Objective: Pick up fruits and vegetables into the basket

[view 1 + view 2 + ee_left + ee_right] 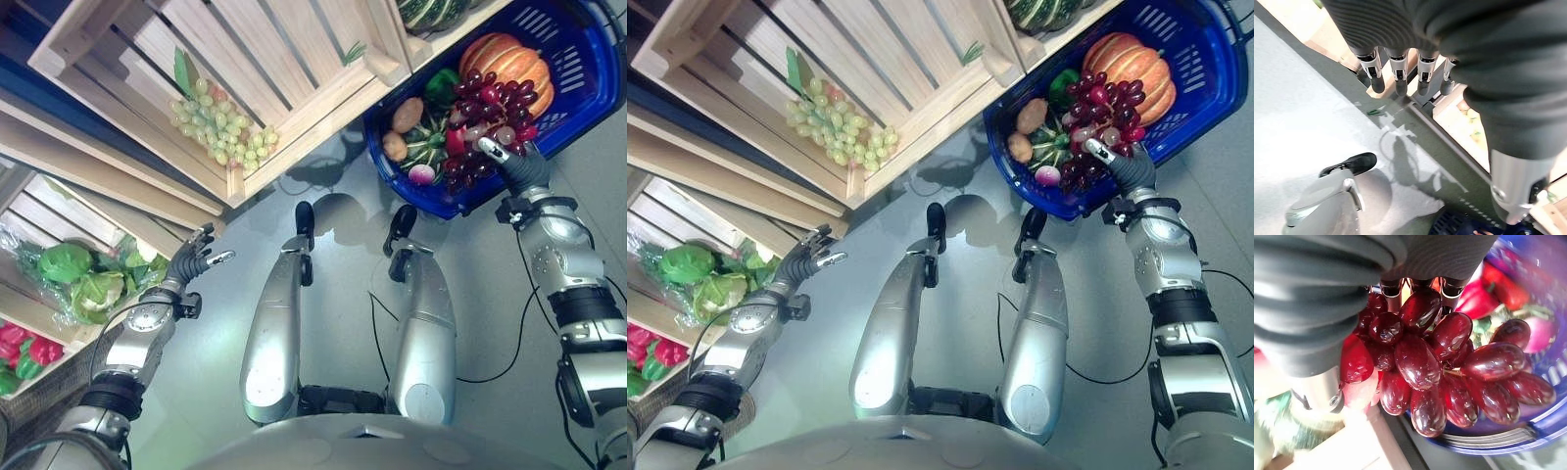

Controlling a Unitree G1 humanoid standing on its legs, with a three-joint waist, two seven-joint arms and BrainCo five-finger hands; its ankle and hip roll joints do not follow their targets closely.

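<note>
A blue basket sits on the floor at the upper right, holding a pumpkin, potatoes, a green pepper, a radish and more. My right hand is at its near rim, shut on a bunch of red grapes that hangs over the other produce; the grapes spread across the basket's middle. Over by the crates, my left hand hovers open and holds nothing, its fingers straight.
A wooden crate holds green grapes. Lower left shelves carry bagged cabbages and red peppers. A striped squash lies in a crate beside the basket. Grey floor lies between crates and basket.
</note>
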